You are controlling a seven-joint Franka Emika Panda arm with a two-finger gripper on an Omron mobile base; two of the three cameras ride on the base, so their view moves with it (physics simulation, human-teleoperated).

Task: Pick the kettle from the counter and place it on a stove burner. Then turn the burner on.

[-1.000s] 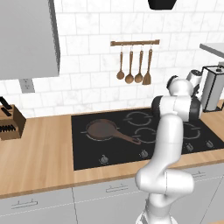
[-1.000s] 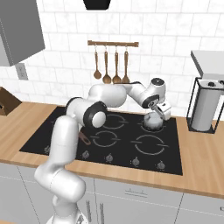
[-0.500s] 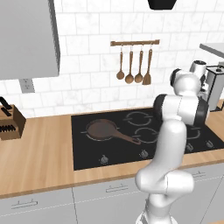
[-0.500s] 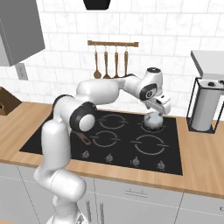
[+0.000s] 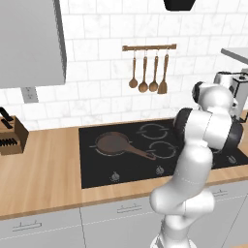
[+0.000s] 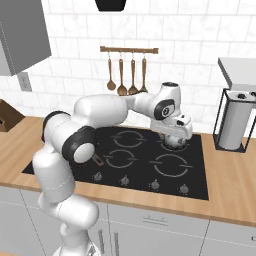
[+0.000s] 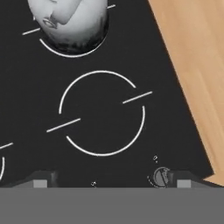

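kettle (image 7: 68, 22) is seen on a burner at 12 o'clock; gripper (image 7: 109, 180) fingers are spread apart, empty.

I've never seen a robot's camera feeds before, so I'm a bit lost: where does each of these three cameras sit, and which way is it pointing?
Left base view: behind the arm to its left, looking forward and down at the cooktop and frying pan; the white arm rises at lower right.
Right base view: behind to its right, same cooktop; the arm rises at lower left, reaching over the kettle.
Hand view: on the hand, looking down at a bare burner, the kettle and a knob; open fingers at the bottom.
Both base views share the utensil rail.
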